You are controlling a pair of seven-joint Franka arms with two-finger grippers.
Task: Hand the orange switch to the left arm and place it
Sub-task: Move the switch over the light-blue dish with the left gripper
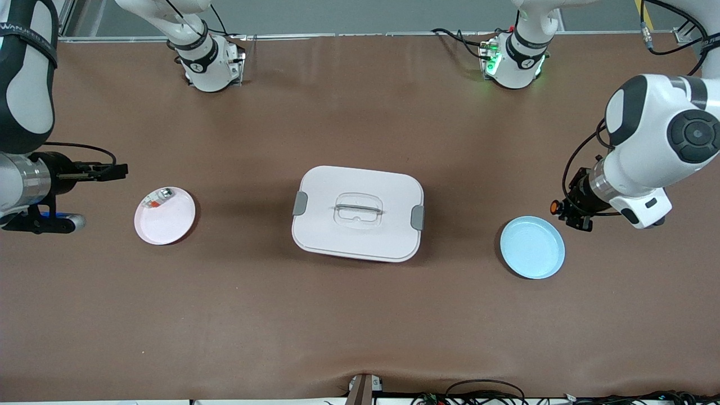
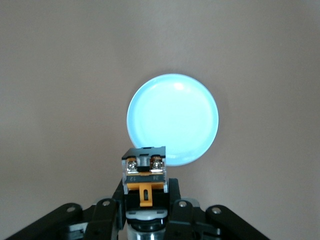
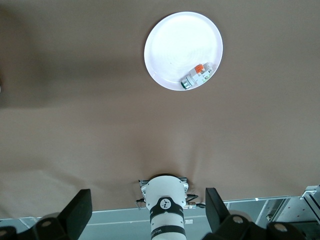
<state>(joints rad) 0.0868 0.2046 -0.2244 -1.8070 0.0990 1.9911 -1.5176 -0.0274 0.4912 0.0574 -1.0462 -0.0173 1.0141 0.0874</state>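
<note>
The left gripper (image 2: 145, 200) is clamped on the orange switch (image 2: 144, 172) just beside the blue plate (image 1: 532, 247); the right gripper (image 3: 145, 212), fingers apart, waits near the pink plate (image 1: 165, 215)

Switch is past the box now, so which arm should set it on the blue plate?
Left. The left gripper is shut on the orange switch and hangs beside the blue plate, at its end of the table. The right gripper is open near the pink plate, with the box in between.

Bright, even overhead light; soft shadows; glare on blue plate (image 2: 172, 119).
</note>
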